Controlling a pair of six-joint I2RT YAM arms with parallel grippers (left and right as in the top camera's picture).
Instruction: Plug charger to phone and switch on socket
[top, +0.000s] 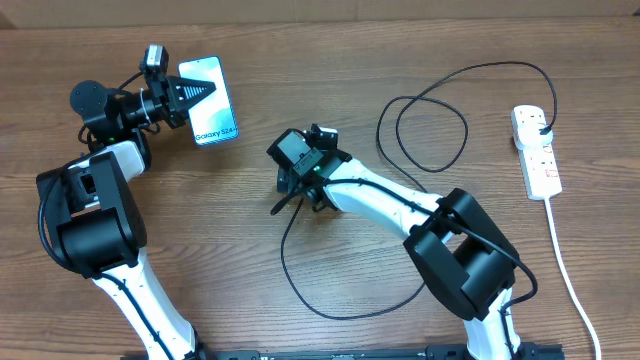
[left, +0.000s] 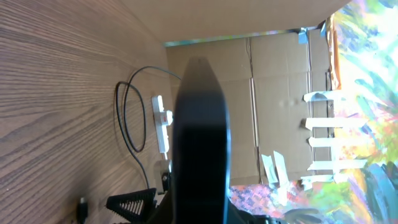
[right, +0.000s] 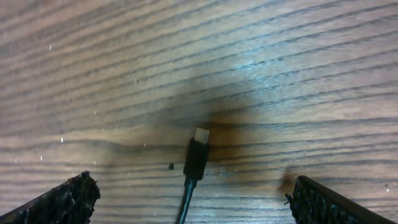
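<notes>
One phone (top: 218, 120) is held in the left hand above the far left part of the bench (top: 200, 260). There is one charger (right: 194, 163), a single black cable with one tip (right: 201, 134) and one plug (top: 543, 128). One socket (top: 537, 155) lies by the right edge, with one white cord (top: 557, 240). There are two arms, one left arm (top: 95, 215) and one right arm (top: 390, 195). Each carries one hand, the left hand (top: 205, 92) and the right hand (top: 288, 200), with two fingers (right: 68, 198) apiece. The socket's red switches are too small to count.

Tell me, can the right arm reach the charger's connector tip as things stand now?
Probably yes. The right gripper hangs open directly above the connector tip, which lies on the bare table between its jaws, with nothing covering it.
</notes>
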